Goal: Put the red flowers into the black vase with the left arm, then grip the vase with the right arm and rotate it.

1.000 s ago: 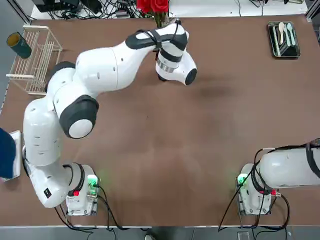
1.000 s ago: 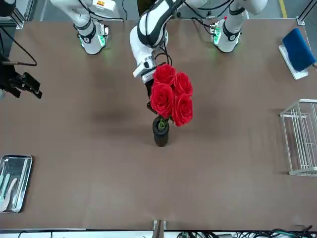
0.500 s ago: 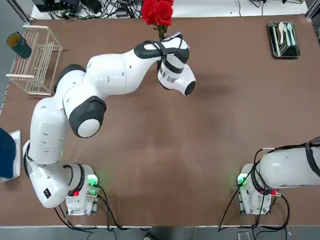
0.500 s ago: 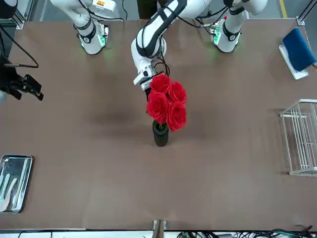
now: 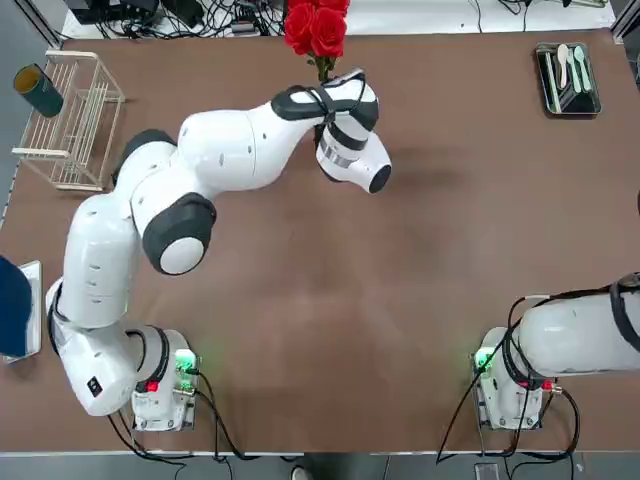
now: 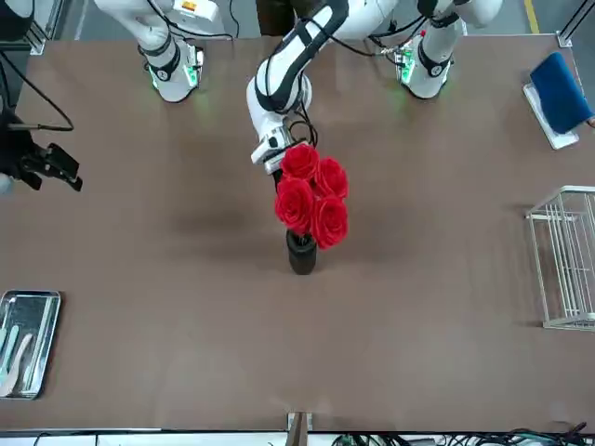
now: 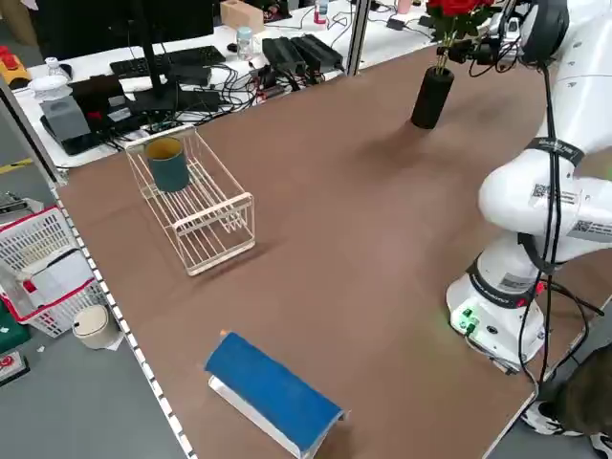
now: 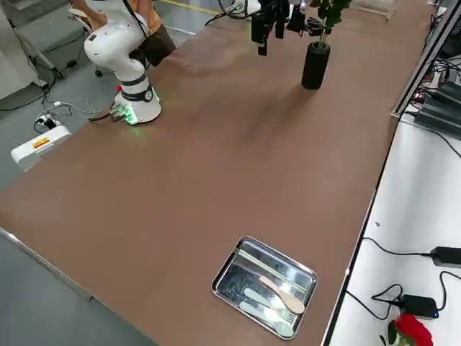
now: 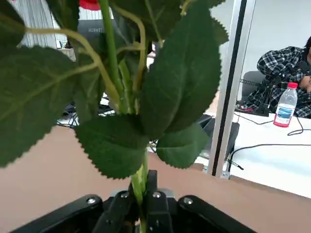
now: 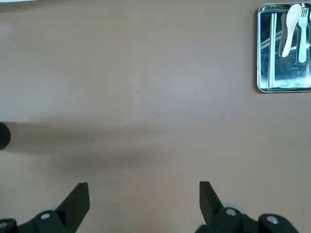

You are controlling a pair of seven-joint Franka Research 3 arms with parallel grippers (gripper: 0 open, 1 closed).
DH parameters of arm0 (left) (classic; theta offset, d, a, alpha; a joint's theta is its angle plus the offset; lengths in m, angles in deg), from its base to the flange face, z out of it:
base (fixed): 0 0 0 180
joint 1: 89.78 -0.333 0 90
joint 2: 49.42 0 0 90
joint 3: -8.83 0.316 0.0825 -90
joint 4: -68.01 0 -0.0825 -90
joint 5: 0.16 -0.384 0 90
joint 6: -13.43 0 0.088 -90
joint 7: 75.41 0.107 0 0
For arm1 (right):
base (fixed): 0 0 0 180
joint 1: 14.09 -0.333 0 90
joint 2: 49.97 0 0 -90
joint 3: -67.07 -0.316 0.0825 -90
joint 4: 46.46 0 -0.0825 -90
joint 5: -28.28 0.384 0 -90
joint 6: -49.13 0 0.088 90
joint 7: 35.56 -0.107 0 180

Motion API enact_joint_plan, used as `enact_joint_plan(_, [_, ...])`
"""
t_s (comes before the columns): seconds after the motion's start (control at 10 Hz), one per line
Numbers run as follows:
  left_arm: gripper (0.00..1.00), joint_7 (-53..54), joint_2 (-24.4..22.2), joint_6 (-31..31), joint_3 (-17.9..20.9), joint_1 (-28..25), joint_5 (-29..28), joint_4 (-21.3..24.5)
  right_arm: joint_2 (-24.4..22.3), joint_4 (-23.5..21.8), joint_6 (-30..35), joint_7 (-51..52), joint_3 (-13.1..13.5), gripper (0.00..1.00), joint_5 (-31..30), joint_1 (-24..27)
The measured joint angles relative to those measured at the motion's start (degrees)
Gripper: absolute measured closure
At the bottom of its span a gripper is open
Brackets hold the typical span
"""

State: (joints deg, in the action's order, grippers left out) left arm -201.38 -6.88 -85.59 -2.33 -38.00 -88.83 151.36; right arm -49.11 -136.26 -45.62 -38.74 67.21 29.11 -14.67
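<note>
The red flowers (image 6: 311, 197) stand over the black vase (image 6: 301, 253) at the table's far middle, and their green stems reach down into its mouth. My left gripper (image 9: 141, 196) is shut on the stems just above the vase, on the robot's side of it. The left wrist view is filled with leaves (image 9: 180, 82). From the left side the vase (image 7: 431, 96) stands upright, with the stems (image 7: 441, 59) entering it. My right gripper (image 10: 143, 194) is open and holds nothing. It hovers over bare table far to the robot's right, and shows at the front view's left edge (image 6: 51, 165).
A wire rack (image 5: 72, 120) with a teal cup (image 5: 38, 90) stands at the far left. A metal tray (image 5: 568, 78) of cutlery lies at the far right corner. A blue object (image 5: 12, 305) rests at the left edge.
The left gripper has lowered the flowers, so the bunch sits closer to the vase and more upright, with its stems deeper in the mouth. The right arm has barely moved.
</note>
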Motion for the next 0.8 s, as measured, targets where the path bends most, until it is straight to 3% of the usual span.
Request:
enact_joint_plan(0.5, [0.91, -1.59, 1.56, 0.00, 0.00, 0.55, -0.98, -0.80, 0.08, 0.01, -0.07, 0.00, 0.01, 0.00, 0.00, -0.14])
enact_joint_plan(0.8, [0.78, -1.65, 2.03, 0.00, 0.04, 0.55, -0.99, -0.82, 0.08, 0.01, -0.07, 0.00, 0.01, 0.00, 0.00, -0.14])
